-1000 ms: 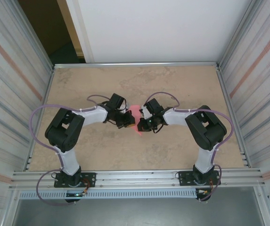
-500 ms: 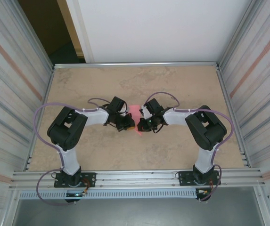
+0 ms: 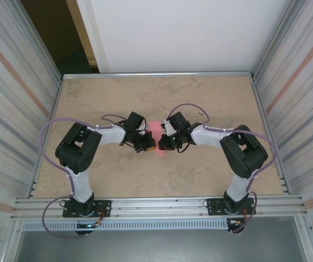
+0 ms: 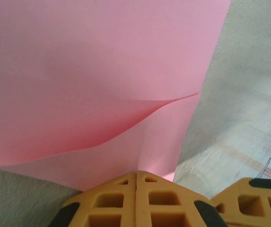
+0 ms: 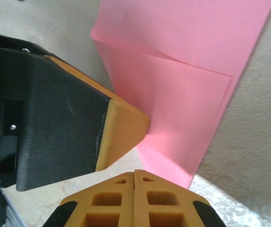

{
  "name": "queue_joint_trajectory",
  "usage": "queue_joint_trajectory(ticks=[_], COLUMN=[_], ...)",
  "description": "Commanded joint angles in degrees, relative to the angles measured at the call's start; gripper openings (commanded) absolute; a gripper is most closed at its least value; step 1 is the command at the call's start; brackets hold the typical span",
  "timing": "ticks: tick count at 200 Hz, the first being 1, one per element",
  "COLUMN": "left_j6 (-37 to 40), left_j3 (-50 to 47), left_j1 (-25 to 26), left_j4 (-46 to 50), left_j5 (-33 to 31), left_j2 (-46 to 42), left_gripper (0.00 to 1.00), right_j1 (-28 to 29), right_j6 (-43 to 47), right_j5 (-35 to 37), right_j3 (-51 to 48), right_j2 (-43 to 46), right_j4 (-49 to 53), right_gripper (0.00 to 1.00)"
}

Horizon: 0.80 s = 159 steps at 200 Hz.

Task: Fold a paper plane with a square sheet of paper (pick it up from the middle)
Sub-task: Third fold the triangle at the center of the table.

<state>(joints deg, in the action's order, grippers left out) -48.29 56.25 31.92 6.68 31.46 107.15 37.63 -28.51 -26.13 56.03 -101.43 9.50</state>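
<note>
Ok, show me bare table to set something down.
Crowded at the centre, where left gripper and right gripper meet over the pink paper. Bare table runs beyond them to the back rail, and nearer, between the arms, to the front rail.

Seen from above, the square sheet of paper (image 3: pixel 155 129) is largely hidden by the left gripper (image 3: pixel 150 146) and the right gripper (image 3: pixel 164 146). In both wrist views it is cut off by the top edge.
</note>
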Motion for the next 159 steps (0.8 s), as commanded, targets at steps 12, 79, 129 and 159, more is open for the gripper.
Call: queue_joint_trajectory(ticks=[12,79,129,159], left_j6=[-0.40,0.49,3.60,6.82], left_j3=[-0.27,0.44,1.39,2.15], left_j1=[-0.68,-1.15,-2.25,-4.80], left_j4=[4.52,4.21,4.13,3.85], left_j5=[-3.51,-2.23,-2.03,-1.26], left_j2=[2.54,2.12,1.84,2.14], left_gripper=[0.04,0.04,0.06,0.08], right_j1=[1.30,0.27,-0.70,-0.78], right_j6=[-0.95,-0.81,-3.91,-4.68], right_j5=[-1.31,1.13,1.26,1.30], right_j3=[1.36,-0.51,-4.22,-5.00], right_j2=[-1.95,-5.82,-5.24,-5.34], right_j4=[1.58,3.50,4.03,4.82], right_gripper=[0.05,0.03,0.02,0.02])
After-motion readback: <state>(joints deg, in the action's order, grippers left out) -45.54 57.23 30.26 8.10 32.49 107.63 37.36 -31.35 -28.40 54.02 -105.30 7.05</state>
